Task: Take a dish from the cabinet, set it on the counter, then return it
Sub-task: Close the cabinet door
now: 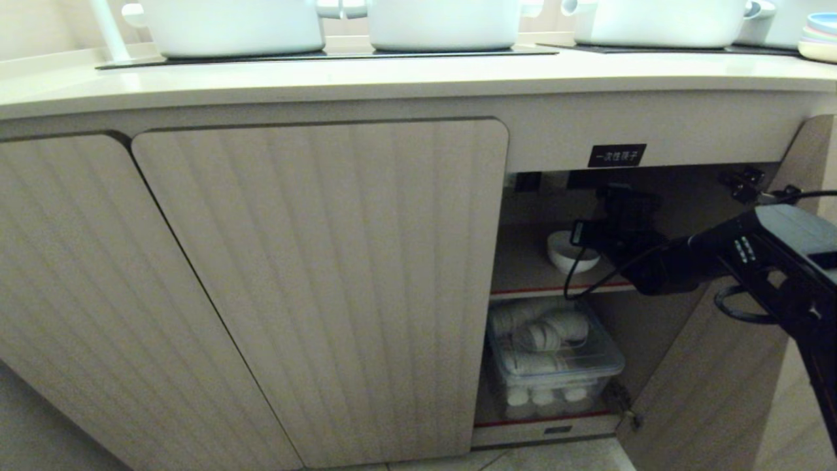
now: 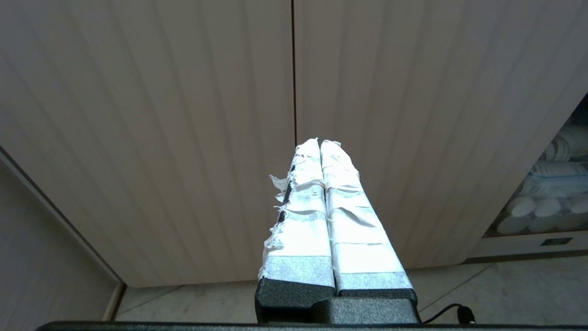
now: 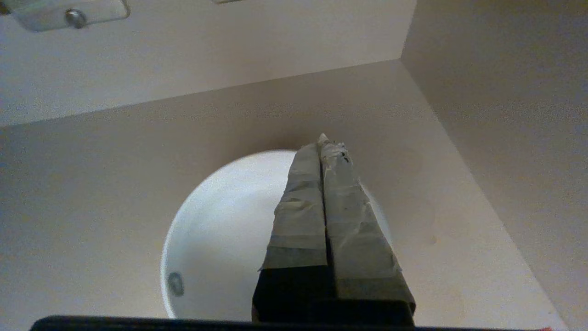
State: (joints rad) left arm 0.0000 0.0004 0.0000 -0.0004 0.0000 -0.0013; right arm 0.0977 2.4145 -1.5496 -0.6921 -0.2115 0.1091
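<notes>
The counter (image 1: 392,78) runs above the cabinet (image 1: 562,288), whose door (image 1: 713,392) hangs open beside me. My right arm (image 1: 752,255) reaches into the cabinet's upper shelf, and on the shelf below sits a clear bin (image 1: 556,360) of white containers. My right gripper (image 3: 324,142) has its jaws pressed together above the dish (image 1: 570,252) on that upper shelf; I cannot tell whether they pinch its rim. My left gripper (image 2: 319,143), jaws also together, faces the shut doors beside the cabinet.

a kitchen: white pots (image 1: 232,26) stand on a black cooktop (image 1: 327,56) in the table (image 1: 392,78), with fluted cabinet doors (image 1: 320,281) below.
</notes>
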